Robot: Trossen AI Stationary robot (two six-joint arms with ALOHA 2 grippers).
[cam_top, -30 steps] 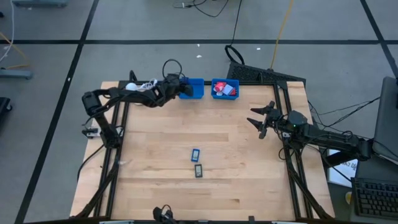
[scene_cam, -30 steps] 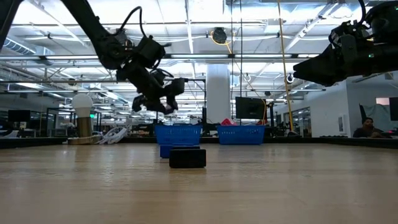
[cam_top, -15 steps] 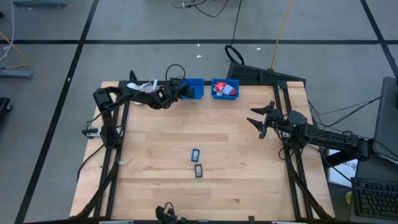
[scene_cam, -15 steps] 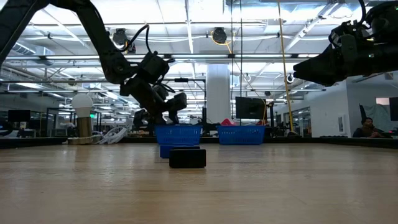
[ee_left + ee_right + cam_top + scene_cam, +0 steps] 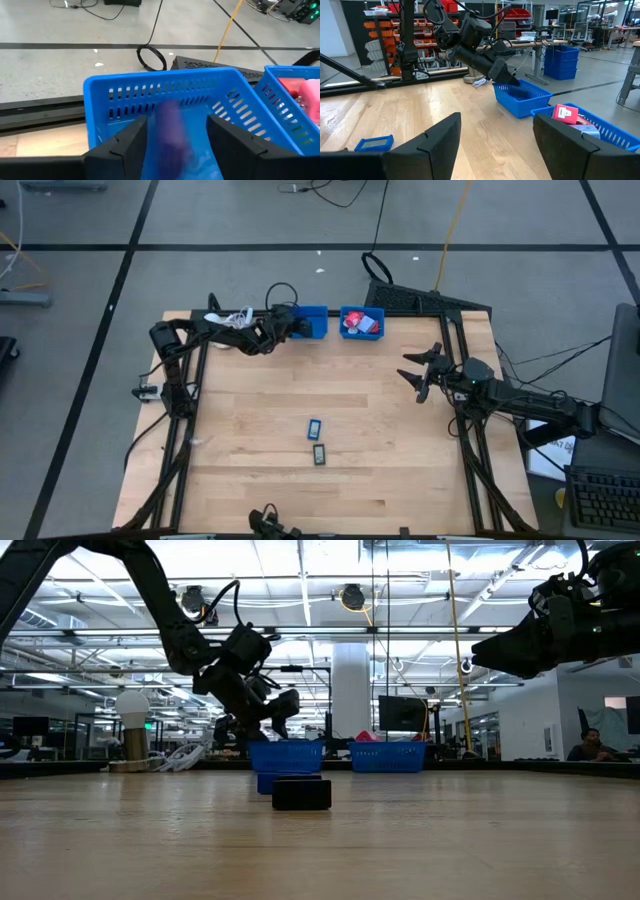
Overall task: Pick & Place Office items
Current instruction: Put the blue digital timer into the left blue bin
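Note:
My left gripper [image 5: 296,328] is at the table's far edge, over the left blue bin [image 5: 150,90], and it is open. A blurred purple piece [image 5: 171,125] shows between its fingers over the bin's inside, with a gap on either side. One blue rectangle and one black one lie flat in the middle of the table. One of them [image 5: 374,143] also shows in the right wrist view. My right gripper [image 5: 412,372] hangs open above the table's right side with nothing between its fingers.
The right blue bin [image 5: 361,323] stands beside the left one and holds red and pink pieces [image 5: 566,113]. A white ball with a coiled cord [image 5: 218,318] lies at the far left. Black frame rails [image 5: 470,450] run along both table sides.
My left gripper has gone down toward the left bin and then kept still over it. The two rectangles on the table have stayed where they were.

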